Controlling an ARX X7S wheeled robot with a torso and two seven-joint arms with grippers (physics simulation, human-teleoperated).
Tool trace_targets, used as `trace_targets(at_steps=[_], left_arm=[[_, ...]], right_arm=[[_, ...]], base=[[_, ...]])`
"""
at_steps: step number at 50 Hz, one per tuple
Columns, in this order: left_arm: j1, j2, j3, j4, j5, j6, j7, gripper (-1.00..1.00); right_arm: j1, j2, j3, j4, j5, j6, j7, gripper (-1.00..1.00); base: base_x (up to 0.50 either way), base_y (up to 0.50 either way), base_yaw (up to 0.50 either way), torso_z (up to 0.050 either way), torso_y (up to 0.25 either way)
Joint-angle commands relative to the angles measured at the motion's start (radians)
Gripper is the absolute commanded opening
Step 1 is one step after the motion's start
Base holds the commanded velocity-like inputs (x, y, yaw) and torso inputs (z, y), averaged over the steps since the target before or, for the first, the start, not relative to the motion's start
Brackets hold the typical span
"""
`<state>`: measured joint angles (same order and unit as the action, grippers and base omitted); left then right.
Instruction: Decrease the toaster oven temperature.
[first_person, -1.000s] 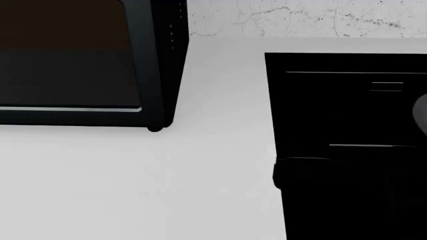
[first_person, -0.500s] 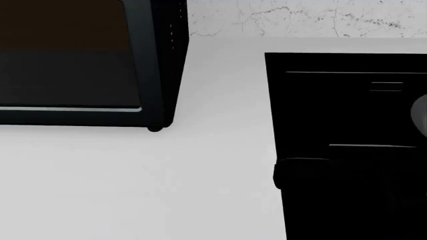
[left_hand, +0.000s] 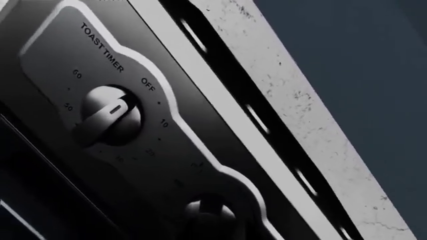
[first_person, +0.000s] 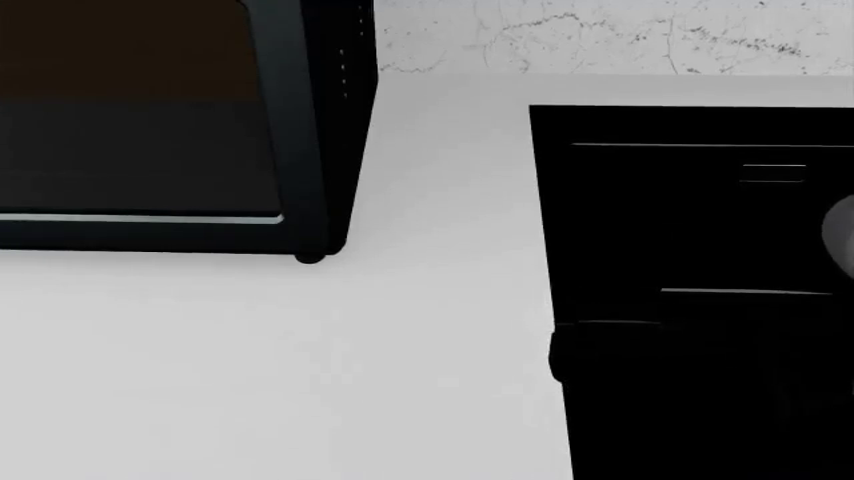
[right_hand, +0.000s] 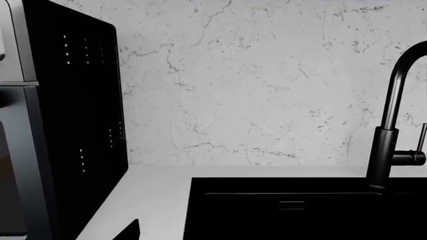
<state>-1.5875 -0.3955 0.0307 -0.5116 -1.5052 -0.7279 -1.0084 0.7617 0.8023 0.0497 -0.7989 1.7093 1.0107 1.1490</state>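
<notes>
The toaster oven (first_person: 160, 130) stands at the back left in the head view, dark, with a tinted glass door, a silver strip and a round foot (first_person: 308, 257). The left wrist view is close on its control panel (left_hand: 187, 150). The knob marked TOAST TIMER (left_hand: 111, 115) shows in full. A second knob (left_hand: 210, 214) sits at the picture's edge, half in darkness. My left gripper (left_hand: 207, 232) is right at that second knob, and its jaws are lost in the dark. Of my right gripper only one dark fingertip (right_hand: 131, 231) shows, well off centre, over the counter beside the oven's side wall (right_hand: 80, 125).
A black sink basin (first_person: 694, 200) is set in the white counter (first_person: 267, 370) at the right, with a black tap (right_hand: 393, 125) behind it. My dark right arm (first_person: 694, 400) lies over the sink's near part. A marbled wall (right_hand: 253, 85) backs the counter.
Almost nothing. The dark right arm over the sink has dropped very slightly, and the grey shape at the head view's right edge has slid a little inward.
</notes>
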Motion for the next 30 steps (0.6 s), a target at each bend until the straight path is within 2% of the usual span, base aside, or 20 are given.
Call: trace_targets(at_steps=[1, 15, 30], left_arm=[[0.055, -0.034, -0.095, -0.061, 0.224, 0.069, -0.117, -1.00], [0.114, -0.018, -0.166, -0.051, 0.217, 0.164, -0.182, -1.00], [0.201, 0.002, -0.254, 0.036, 0.236, 0.302, -0.309, -1.00]], right_arm=[[0.005, -0.004, 0.018, -0.022, 0.007, 0.008, 0.003, 1.00], [0.010, -0.011, 0.001, -0.015, -0.005, 0.006, -0.004, 1.00], [-0.029, -0.006, 0.024, -0.017, -0.034, -0.006, -0.043, 1.00]], base=[[0.00, 0.00, 0.00, 0.000, 0.000], [0.00, 0.00, 0.01, 0.000, 0.000], [0.00, 0.01, 0.01, 0.000, 0.000]])
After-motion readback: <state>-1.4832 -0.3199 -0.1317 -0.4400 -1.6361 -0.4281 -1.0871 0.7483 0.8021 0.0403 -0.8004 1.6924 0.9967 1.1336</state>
